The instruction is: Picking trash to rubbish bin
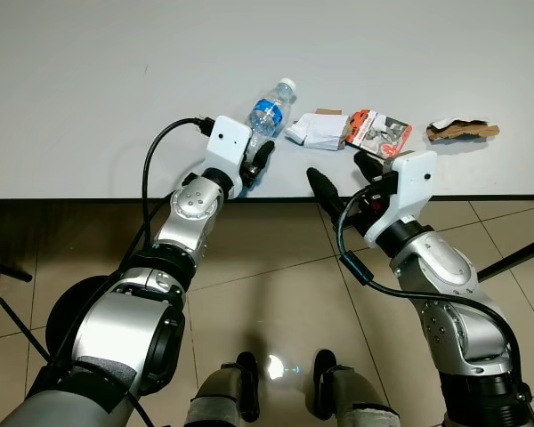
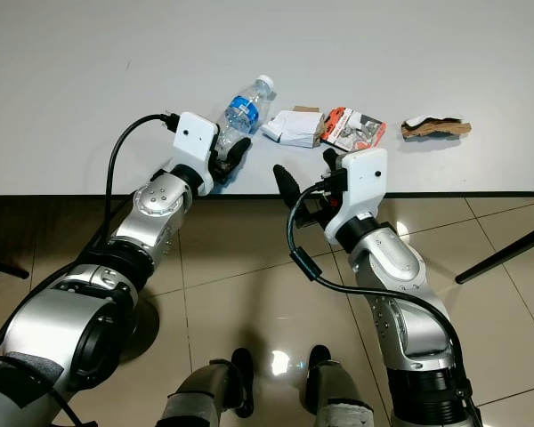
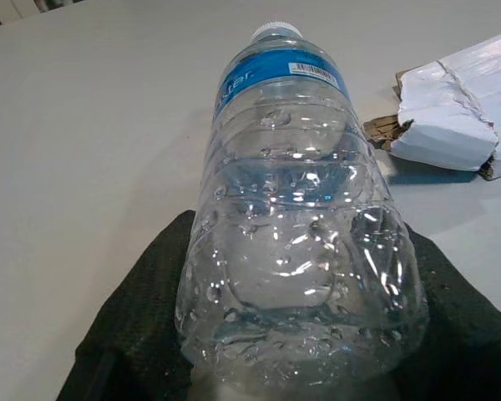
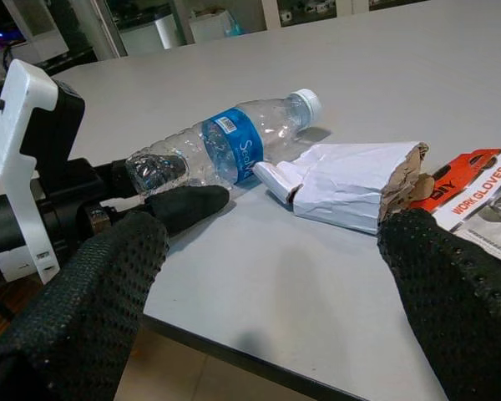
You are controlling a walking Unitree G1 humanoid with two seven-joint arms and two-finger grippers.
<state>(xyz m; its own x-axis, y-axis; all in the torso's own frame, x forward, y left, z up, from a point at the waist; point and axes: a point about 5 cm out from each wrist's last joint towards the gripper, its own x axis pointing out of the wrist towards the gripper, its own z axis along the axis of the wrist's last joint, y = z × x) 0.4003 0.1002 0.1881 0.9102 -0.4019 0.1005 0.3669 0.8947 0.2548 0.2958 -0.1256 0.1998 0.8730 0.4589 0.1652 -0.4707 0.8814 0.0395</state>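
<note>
- I am looking down at a white table (image 1: 89, 80) that is filling the top half of the frame.
- My left gripper (image 1: 260, 163) is sitting near the middle of the frame, at the table's front edge, with its two black fingers clamped on the bottom of a clear water bottle (image 1: 269, 111).
- The bottle is lying on its side on the table, its white cap pointing away from me.
- My right gripper (image 1: 343, 173) is hovering just right of the middle, its fingers spread wide apart and holding nothing.
- A crumpled piece of white cardboard is lying right of the bottle, touching a red glove packet (image 1: 378, 130).
- A torn brown scrap (image 1: 463, 130) is lying farther right.
</note>
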